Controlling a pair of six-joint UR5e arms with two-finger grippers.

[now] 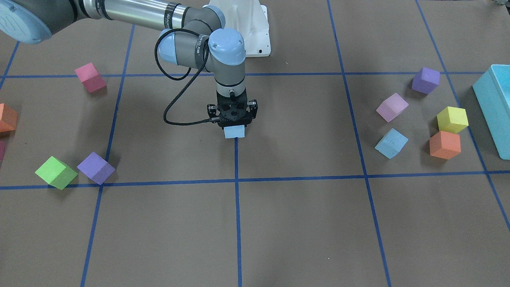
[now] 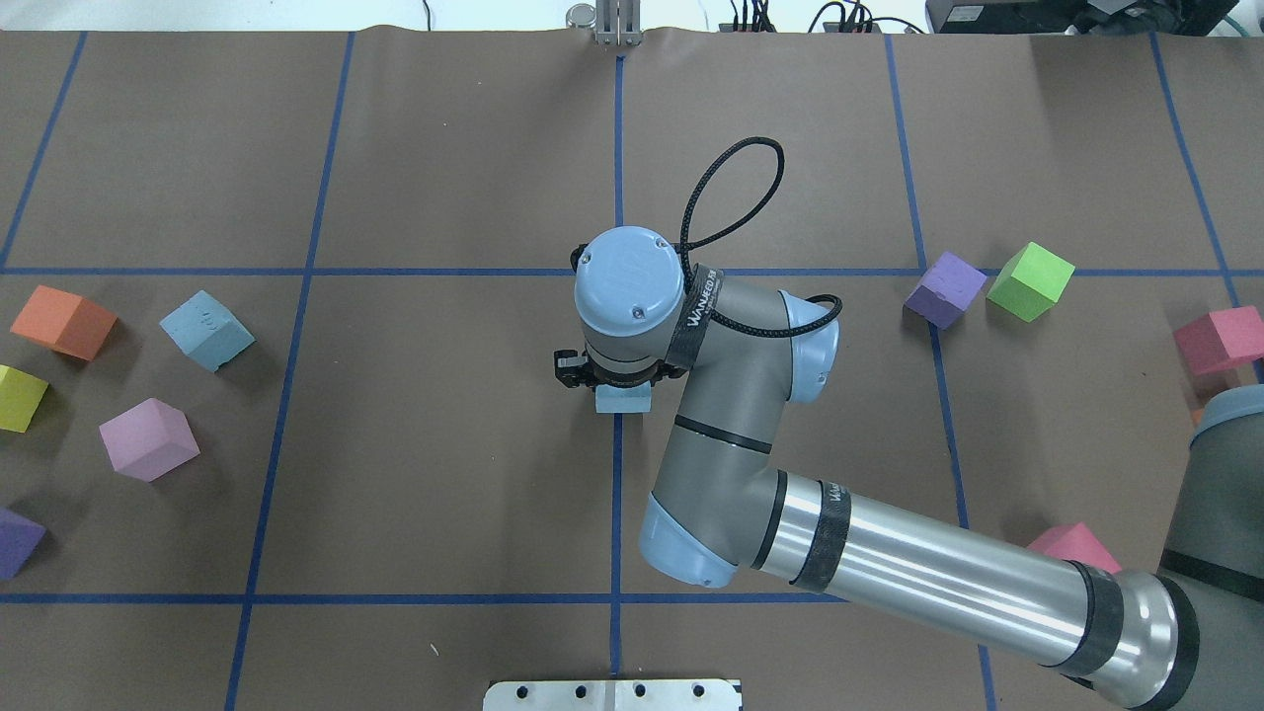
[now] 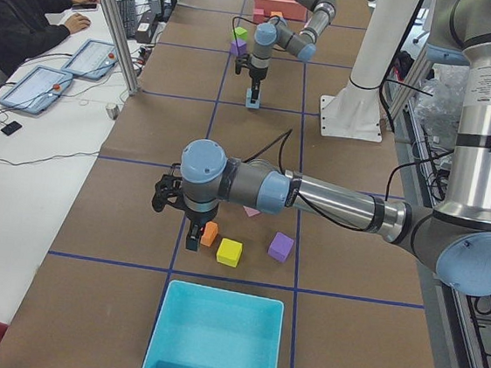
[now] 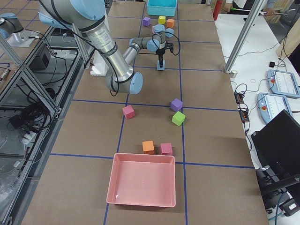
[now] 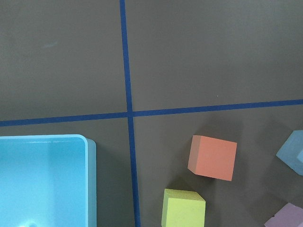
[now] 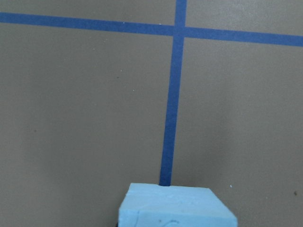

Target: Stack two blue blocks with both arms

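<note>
My right gripper (image 1: 234, 121) points straight down at the middle of the table and is opening over a pale blue block (image 1: 234, 132), at or just above the paper where a blue tape line ends. This block also shows in the overhead view (image 2: 622, 398) and at the bottom of the right wrist view (image 6: 175, 208). The second blue block (image 1: 391, 143) lies loose on my left side, also seen in the overhead view (image 2: 205, 330). My left gripper (image 3: 191, 240) shows only in the exterior left view, high above the orange cube (image 3: 209, 233). I cannot tell whether it is open or shut.
Near the loose blue block lie a pink cube (image 1: 392, 107), a purple cube (image 1: 425, 80), a yellow cube (image 1: 452, 119) and an orange cube (image 1: 444, 144). A turquoise bin (image 1: 494, 107) stands beyond them. A green cube (image 1: 55, 172) and a purple cube (image 1: 96, 168) lie on my right side.
</note>
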